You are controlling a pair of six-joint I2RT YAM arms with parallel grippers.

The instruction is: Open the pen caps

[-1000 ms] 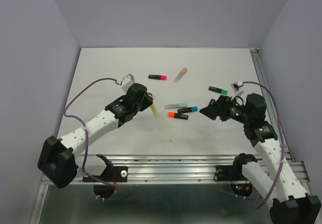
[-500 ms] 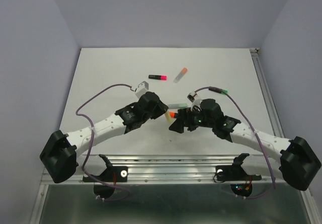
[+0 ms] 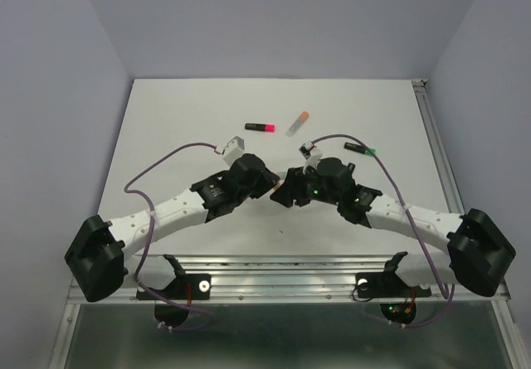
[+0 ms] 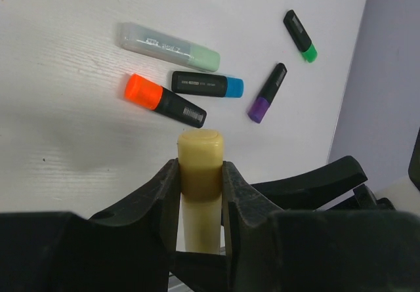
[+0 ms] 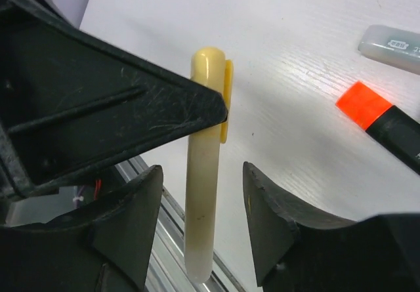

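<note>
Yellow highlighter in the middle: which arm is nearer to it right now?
Left. The left arm has its jaws clamped on the yellow highlighter; the right arm has its jaws straddling the barrel, a gap on each side.

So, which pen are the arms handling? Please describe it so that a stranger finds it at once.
Look at the front middle of the white table. There the left claw is shut on a pale yellow pen, and the right claw stands open around it. It is the only yellow pen, and the only one held.
</note>
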